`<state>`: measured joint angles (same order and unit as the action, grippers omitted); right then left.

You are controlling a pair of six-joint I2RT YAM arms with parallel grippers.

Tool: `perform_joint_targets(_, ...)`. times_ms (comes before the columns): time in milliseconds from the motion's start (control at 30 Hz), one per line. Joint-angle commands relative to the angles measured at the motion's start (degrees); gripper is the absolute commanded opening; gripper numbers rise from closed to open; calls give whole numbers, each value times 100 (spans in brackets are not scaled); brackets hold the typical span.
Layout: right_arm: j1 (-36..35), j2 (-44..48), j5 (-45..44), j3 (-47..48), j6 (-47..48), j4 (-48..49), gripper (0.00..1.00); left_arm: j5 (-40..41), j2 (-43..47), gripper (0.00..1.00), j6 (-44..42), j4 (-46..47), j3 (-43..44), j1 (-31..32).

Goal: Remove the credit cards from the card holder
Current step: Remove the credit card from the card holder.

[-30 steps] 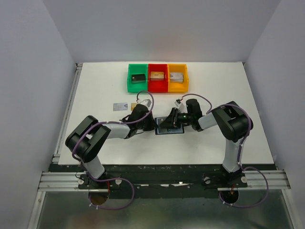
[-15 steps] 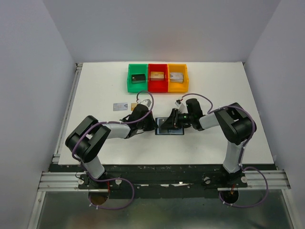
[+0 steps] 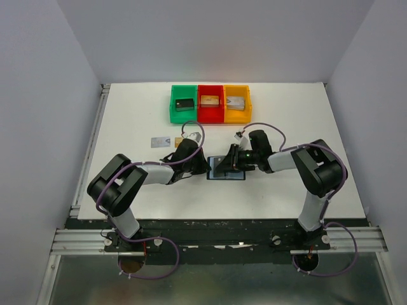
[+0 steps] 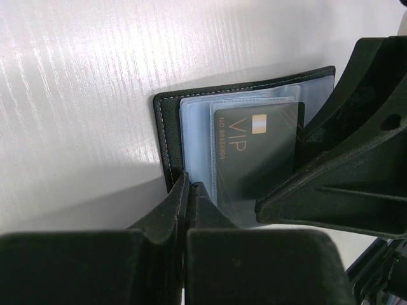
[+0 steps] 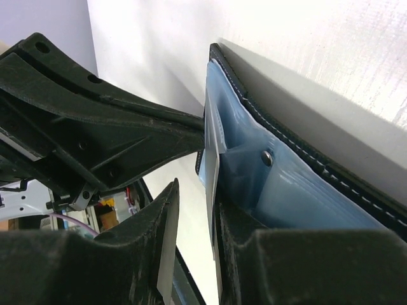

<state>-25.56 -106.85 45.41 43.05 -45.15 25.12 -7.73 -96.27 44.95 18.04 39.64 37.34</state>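
The black card holder (image 3: 226, 171) lies open on the table between my two grippers. In the left wrist view its black cover (image 4: 166, 124) and blue-grey sleeves show, with a black "VIP" credit card (image 4: 257, 152) in a clear sleeve. My left gripper (image 4: 186, 185) is shut on the holder's near edge; it also shows in the top view (image 3: 203, 166). My right gripper (image 5: 197, 210) is open at the holder's other side, with a thin pale card or sleeve edge (image 5: 212, 168) lying against one finger (image 5: 232, 222). A silver-grey card (image 3: 159, 142) lies on the table behind the left arm.
Green (image 3: 173, 107), red (image 3: 210, 116) and yellow (image 3: 247, 105) bins stand in a row at the back, each with flat cards inside. A small tan piece (image 3: 173, 141) lies beside the silver-grey card. The table's left rail (image 3: 95, 136) runs along the side.
My right arm has shifted and its gripper has risen slightly at the holder. The left arm has not moved.
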Motion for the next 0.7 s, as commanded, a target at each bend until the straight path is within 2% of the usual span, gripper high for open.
perform_joint_targets(0,16,261,-102,-59,155,-122,34,210,-85,0,23,-591,-149,1)
perform_joint_targets(667,130,551,-199,-218,401,-447,33,281,-94,0,84,-583,-211,-8)
